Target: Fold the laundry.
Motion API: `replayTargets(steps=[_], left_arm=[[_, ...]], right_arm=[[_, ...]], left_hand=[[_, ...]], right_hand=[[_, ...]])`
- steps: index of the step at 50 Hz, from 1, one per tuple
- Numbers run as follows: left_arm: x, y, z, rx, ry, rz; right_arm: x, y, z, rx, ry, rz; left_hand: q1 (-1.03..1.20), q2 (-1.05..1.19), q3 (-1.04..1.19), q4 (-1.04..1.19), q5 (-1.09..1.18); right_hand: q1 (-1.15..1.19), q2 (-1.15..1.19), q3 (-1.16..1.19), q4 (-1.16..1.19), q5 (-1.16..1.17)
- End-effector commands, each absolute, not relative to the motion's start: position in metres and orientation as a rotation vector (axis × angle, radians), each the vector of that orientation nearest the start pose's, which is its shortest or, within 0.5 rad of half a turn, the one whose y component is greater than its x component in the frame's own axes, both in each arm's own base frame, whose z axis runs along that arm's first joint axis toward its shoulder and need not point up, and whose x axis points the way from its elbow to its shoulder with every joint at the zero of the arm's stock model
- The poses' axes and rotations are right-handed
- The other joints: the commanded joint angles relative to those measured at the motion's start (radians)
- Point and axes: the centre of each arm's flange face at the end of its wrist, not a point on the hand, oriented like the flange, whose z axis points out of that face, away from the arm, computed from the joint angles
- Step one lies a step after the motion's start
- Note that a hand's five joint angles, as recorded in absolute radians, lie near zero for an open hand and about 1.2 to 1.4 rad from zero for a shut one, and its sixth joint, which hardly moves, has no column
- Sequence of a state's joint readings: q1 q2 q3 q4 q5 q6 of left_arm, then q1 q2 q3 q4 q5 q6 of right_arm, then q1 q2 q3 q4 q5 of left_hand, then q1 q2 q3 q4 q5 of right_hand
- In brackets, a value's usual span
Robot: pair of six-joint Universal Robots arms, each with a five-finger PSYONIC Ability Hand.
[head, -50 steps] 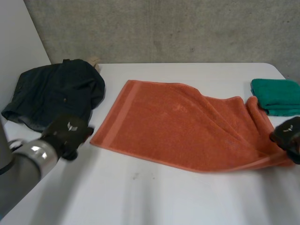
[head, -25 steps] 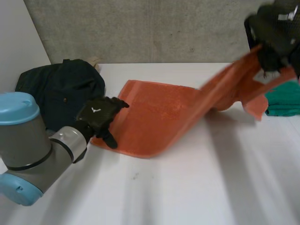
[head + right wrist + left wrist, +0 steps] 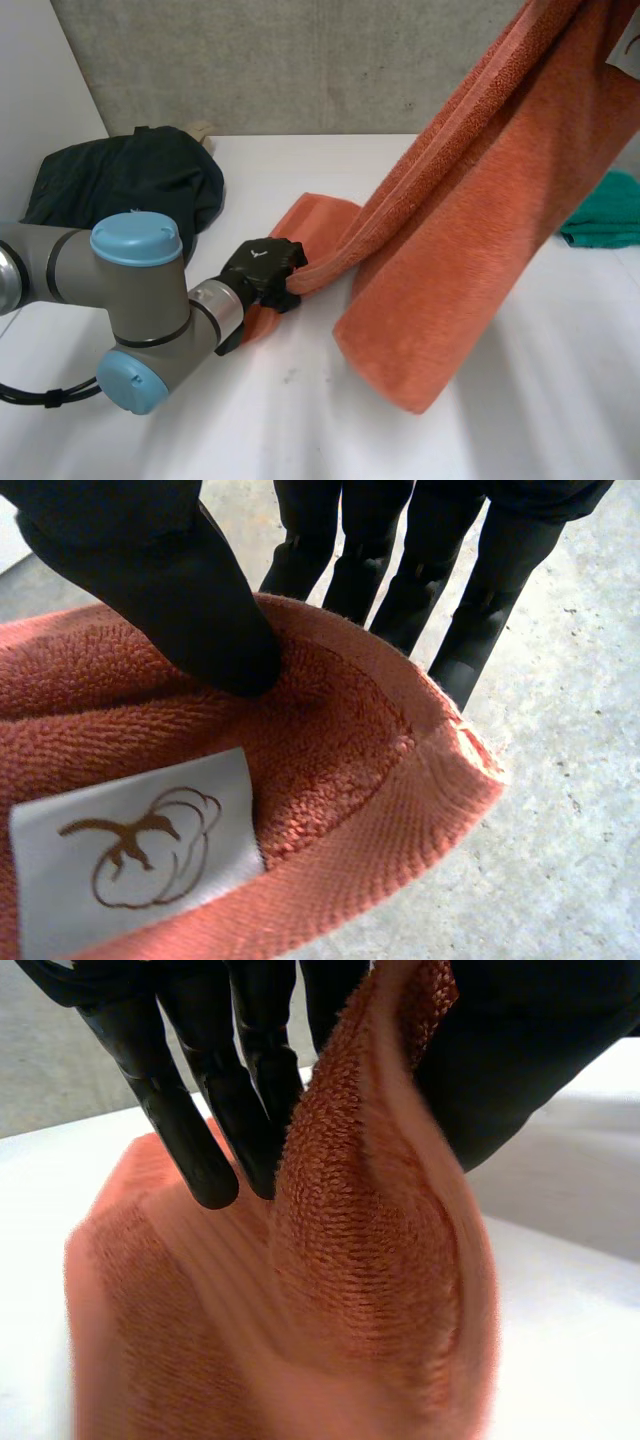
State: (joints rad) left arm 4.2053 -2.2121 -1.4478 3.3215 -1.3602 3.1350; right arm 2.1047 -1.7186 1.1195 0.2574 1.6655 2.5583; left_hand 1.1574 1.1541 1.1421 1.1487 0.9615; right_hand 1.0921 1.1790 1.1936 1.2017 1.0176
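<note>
An orange towel (image 3: 470, 220) hangs in a long sweep from high at the right down to the white table (image 3: 300, 420). My left hand (image 3: 262, 268) sits at the towel's low left corner on the table. In the left wrist view the left hand (image 3: 520, 1050) pinches a ridge of the towel (image 3: 370, 1260) between thumb and fingers (image 3: 200, 1090). My right hand (image 3: 150, 570) holds a raised corner of the towel (image 3: 330, 750), thumb pressed on top and fingers (image 3: 400, 570) behind the hem. A white label (image 3: 135, 850) lies on that corner.
A dark garment (image 3: 120, 190) lies bunched at the table's far left. A folded green towel (image 3: 605, 215) rests at the right edge, partly behind the hanging orange cloth. A grey wall stands behind the table.
The right hand has carried its end of the towel from the table up high, past the view's top. The left hand moved right onto the towel's left corner and closed on it.
</note>
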Motion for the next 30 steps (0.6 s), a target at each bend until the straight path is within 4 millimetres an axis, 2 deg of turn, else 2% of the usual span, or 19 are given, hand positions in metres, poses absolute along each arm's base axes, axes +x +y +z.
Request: replayTargets(steps=[1,2,3,5,8,9,10,14,16,18,19,21,23,24,25,26,27,30], left_arm=[[-0.293,-0.280,0.161,0.706,2.710,-2.038],[-0.279,-0.284,0.173,0.623,2.670,-2.057],[-0.274,-0.284,0.177,0.604,2.656,-2.062],[-0.262,-0.282,0.187,0.579,2.626,-2.079],[-0.246,-0.274,0.215,0.590,2.530,-2.157],[-0.242,-0.271,0.223,0.608,2.497,-2.177],[-0.236,-0.264,0.239,0.654,2.418,-2.225],[-0.226,-0.245,0.272,0.787,2.218,-2.316],[-0.224,-0.239,0.283,0.837,2.141,-2.343],[-0.219,-0.232,0.294,0.895,2.050,-2.354],[-0.216,-0.232,0.295,0.906,2.033,-2.347],[-0.213,-0.232,0.295,0.926,2.024,-2.324],[-0.208,-0.239,0.285,0.945,2.067,-2.248],[-0.207,-0.243,0.278,0.950,2.095,-2.213],[-0.207,-0.247,0.270,0.964,2.126,-2.174],[-0.207,-0.255,0.253,0.992,2.188,-2.093],[-0.208,-0.260,0.244,1.007,2.215,-2.051],[-0.210,-0.279,0.215,1.088,2.246,-1.914]], right_arm=[[0.224,-0.178,0.448,-0.946,1.786,-2.662],[0.220,-0.183,0.444,-0.960,1.819,-2.669],[0.217,-0.187,0.442,-0.970,1.850,-2.674],[0.210,-0.197,0.436,-0.993,1.916,-2.685],[0.203,-0.207,0.428,-1.011,1.988,-2.682],[0.202,-0.211,0.425,-1.017,2.012,-2.676],[0.200,-0.214,0.423,-1.015,2.029,-2.673],[0.185,-0.236,0.406,-1.022,2.183,-2.622],[0.175,-0.248,0.390,-1.057,2.304,-2.554],[0.172,-0.252,0.380,-1.085,2.355,-2.505],[0.172,-0.254,0.374,-1.102,2.376,-2.475],[0.175,-0.262,0.350,-1.165,2.442,-2.350],[0.176,-0.268,0.333,-1.200,2.487,-2.259],[0.178,-0.274,0.316,-1.225,2.530,-2.175],[0.178,-0.277,0.307,-1.238,2.553,-2.129],[0.179,-0.280,0.300,-1.249,2.571,-2.097],[0.180,-0.285,0.285,-1.267,2.613,-2.024],[0.182,-0.294,0.267,-1.289,2.651,-1.939]], left_hand=[[0.239,0.242,0.254,0.248,0.260],[0.239,0.242,0.254,0.248,0.260],[0.239,0.242,0.254,0.248,0.260],[0.239,0.242,0.254,0.248,0.260],[0.239,0.242,0.254,0.248,0.260],[0.239,0.242,0.254,0.248,0.260],[0.239,0.242,0.254,0.248,0.260],[0.239,0.242,0.254,0.248,0.260],[0.230,0.234,0.246,0.239,0.252],[0.230,0.234,0.246,0.239,0.252],[0.230,0.234,0.246,0.239,0.252],[0.219,0.222,0.234,0.228,0.240],[0.114,0.117,0.129,0.122,0.135],[0.067,0.070,0.082,0.075,0.088],[0.028,0.032,0.044,0.037,0.050],[-0.024,-0.021,-0.009,-0.016,-0.003],[-0.048,-0.045,-0.033,-0.040,-0.027],[-0.163,-0.159,-0.147,-0.154,-0.141]], right_hand=[[0.304,0.217,0.203,0.195,0.204],[0.304,0.217,0.203,0.195,0.204],[0.304,0.217,0.203,0.195,0.204],[0.304,0.217,0.203,0.195,0.204],[0.304,0.217,0.203,0.195,0.204],[0.304,0.217,0.203,0.195,0.204],[0.304,0.217,0.203,0.195,0.204],[0.304,0.217,0.203,0.195,0.204],[0.304,0.217,0.203,0.195,0.204],[0.304,0.217,0.203,0.195,0.204],[0.304,0.217,0.203,0.195,0.204],[0.304,0.217,0.203,0.195,0.204],[0.304,0.217,0.203,0.195,0.204],[0.304,0.217,0.203,0.195,0.204],[0.304,0.217,0.203,0.195,0.204],[0.304,0.217,0.203,0.195,0.204],[0.304,0.217,0.203,0.195,0.204],[0.304,0.217,0.203,0.195,0.204]])
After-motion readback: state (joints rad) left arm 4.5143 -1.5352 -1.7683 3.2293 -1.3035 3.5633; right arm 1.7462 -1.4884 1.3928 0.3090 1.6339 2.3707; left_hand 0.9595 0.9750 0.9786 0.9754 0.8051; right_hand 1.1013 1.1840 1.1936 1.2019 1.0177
